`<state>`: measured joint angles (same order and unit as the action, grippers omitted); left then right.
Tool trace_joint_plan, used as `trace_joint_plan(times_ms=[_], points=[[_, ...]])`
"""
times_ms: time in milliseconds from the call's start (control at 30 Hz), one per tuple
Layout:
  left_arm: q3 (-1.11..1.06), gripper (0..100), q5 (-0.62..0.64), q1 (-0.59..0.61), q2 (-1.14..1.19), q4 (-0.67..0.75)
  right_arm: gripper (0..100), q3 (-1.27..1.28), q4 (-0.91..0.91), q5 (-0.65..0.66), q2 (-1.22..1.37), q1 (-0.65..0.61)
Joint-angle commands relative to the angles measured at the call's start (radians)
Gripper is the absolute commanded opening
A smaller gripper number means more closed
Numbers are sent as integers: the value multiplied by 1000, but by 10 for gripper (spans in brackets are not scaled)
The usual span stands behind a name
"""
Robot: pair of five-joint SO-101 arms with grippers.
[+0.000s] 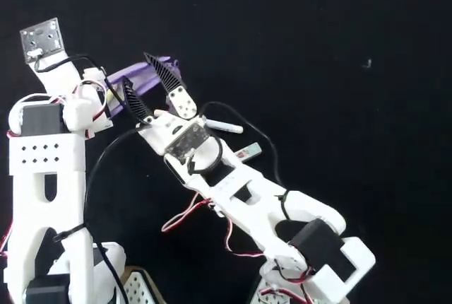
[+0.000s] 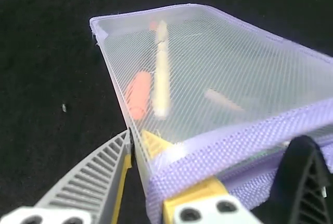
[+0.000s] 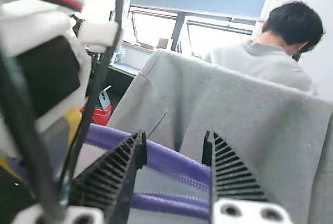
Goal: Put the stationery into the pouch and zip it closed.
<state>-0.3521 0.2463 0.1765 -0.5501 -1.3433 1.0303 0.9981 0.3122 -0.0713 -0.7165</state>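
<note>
Two loose pieces lie nearest on the black cloth table [image 1: 339, 71]: one small green-and-white block [image 1: 248, 152] and, just beyond it, one white pen [image 1: 224, 127]. Farther out, the right gripper [image 3: 171, 156] stands with its black fingers wide apart, straddling the purple zip edge. The left gripper [image 2: 138, 148] pinches a corner of the one translucent mesh pouch [image 2: 218, 67]. Three pieces are inside: an orange stub [image 2: 138, 95], a cream pen [image 2: 161, 67] and a short pale stick [image 2: 222, 100].

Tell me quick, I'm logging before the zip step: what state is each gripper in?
Left gripper: shut on the pouch.
Right gripper: open, holding nothing, at the pouch's purple edge.
</note>
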Motion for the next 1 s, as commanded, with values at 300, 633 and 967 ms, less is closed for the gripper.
trace_joint_plan(times_ms=[300, 633, 967], points=[[-4, 29, 17, 31, 3, 5, 184, -21, -256, -46, -272, 57], [10, 29, 54, 148, 3, 18, 184, -601, -1223, -180, -444, 212], [30, 29, 57, 265, 11, 20, 184, -1202, -1821, 61, -188, 212]])
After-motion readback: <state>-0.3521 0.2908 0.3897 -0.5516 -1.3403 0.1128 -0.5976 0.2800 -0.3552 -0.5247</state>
